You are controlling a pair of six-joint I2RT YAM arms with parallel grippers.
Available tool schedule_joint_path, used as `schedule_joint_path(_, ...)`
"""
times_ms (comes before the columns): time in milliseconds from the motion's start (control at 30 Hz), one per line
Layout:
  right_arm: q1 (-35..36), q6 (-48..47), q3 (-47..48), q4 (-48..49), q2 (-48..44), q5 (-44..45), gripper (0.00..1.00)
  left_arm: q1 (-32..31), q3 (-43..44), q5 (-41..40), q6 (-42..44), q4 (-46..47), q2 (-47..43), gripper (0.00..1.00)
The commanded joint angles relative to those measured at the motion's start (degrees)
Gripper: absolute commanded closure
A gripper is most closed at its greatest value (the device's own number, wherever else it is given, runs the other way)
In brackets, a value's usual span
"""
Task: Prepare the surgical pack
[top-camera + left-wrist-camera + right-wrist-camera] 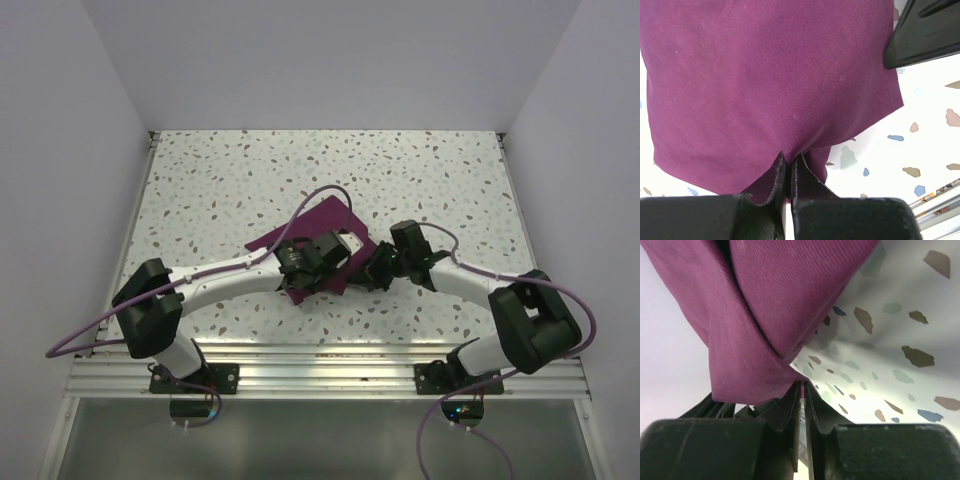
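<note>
Purple cloth edge pinched in left gripper, jaws pressed together. Right gripper jaws near-closed, nipping a cloth fold at the tips. From above, the arms hide part of the cloth.

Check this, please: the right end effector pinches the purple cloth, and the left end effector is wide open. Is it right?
No. The left end effector is shut on the purple cloth too, as the left wrist view shows. The right end effector does pinch it.
</note>
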Motion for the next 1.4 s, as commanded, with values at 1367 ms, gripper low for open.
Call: schedule_joint_path(1367, 4.86, 6.37, 7.08, 18.01, 11.87, 6.45, 0.94, 0.03, 6.31, 4.21, -2.13, 1.66, 2.34, 1.0)
